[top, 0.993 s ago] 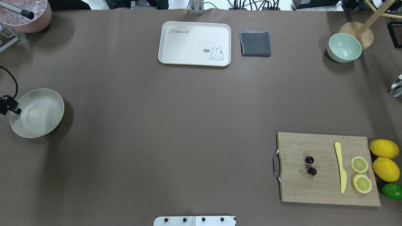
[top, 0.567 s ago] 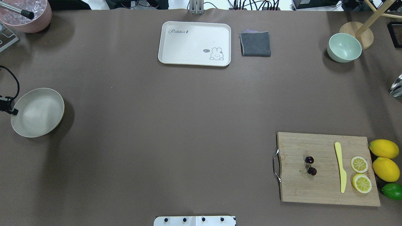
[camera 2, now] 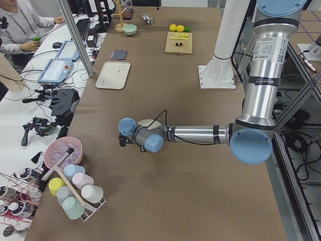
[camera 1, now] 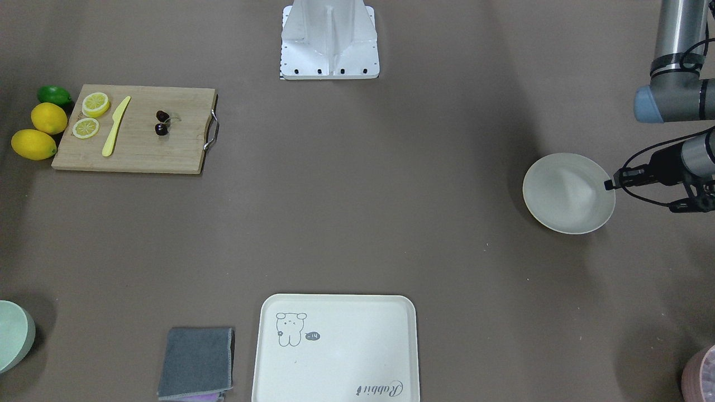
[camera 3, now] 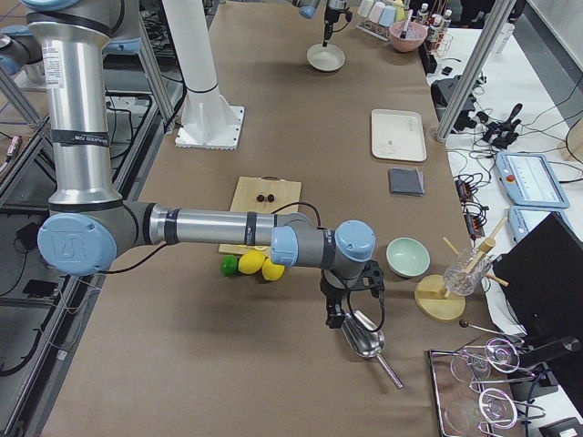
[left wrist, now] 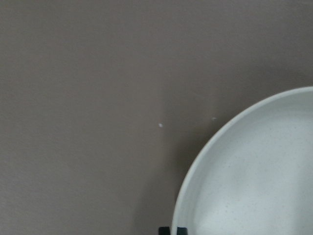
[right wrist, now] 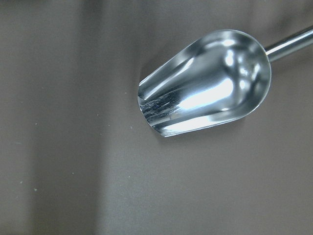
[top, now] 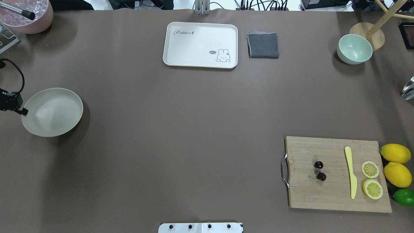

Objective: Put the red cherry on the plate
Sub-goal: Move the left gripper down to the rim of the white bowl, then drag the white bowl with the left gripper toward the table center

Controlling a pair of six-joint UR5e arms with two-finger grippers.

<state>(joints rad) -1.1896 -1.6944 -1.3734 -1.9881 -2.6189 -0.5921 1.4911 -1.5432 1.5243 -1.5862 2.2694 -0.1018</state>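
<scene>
The red cherry [top: 319,171], two dark glossy fruits on thin stems, lies on the wooden cutting board [top: 323,197] at the near right; it also shows in the front view [camera 1: 162,123]. The off-white plate [top: 51,111] hangs at the far left, with my left gripper [top: 22,111] shut on its left rim. The left wrist view shows the plate [left wrist: 254,186] rim pinched at the bottom edge. My right gripper [camera 3: 335,320] hovers over a metal scoop [right wrist: 205,81], far right of the board; I cannot tell whether it is open or shut.
On the board lie a yellow knife [top: 351,171] and two lemon halves [top: 371,179]; two lemons [top: 396,165] and a lime [top: 404,196] sit beside it. A rabbit tray [top: 200,44], a grey cloth [top: 263,45] and a green bowl [top: 354,48] line the far edge.
My left gripper has carried the plate to the right, further onto the table. The cherry and the items on the board have not moved.
</scene>
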